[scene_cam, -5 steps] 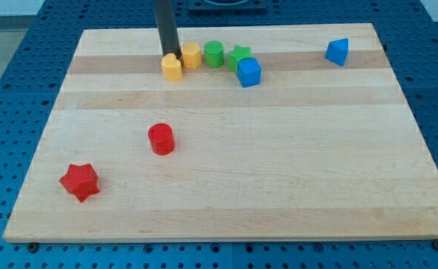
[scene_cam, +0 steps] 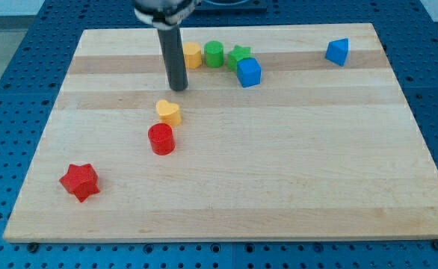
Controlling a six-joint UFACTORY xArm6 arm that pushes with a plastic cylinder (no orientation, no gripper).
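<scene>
While the dark rod comes down from the view's top, my tip (scene_cam: pixel 178 87) sits on the wooden board (scene_cam: pixel 294 172) in its upper left part, touching no block. No gripper or hand on this arm, just the straight rod, so nothing spread, pressed together or pinched.

Nearest to the tip is the yellow heart-shaped block (scene_cam: pixel 169 112), just below it and slightly to the view's left, with a small gap between them. Red cylinder (scene_cam: pixel 161 139) is just below the yellow heart, close to it or touching, cannot tell which.

Up and to the view's right of the tip a cluster runs along the top band: yellow block (scene_cam: pixel 192 54), shape roughly hexagonal, partly hidden behind the rod; green cylinder (scene_cam: pixel 214 53) just beside it; green star (scene_cam: pixel 238 54) next; blue cube (scene_cam: pixel 249 72) touching the star at its lower right.

Blue block (scene_cam: pixel 337 51), angular, shape unclear, sits well apart near the top right corner. Red star (scene_cam: pixel 80 181) sits well apart near the bottom left.
</scene>
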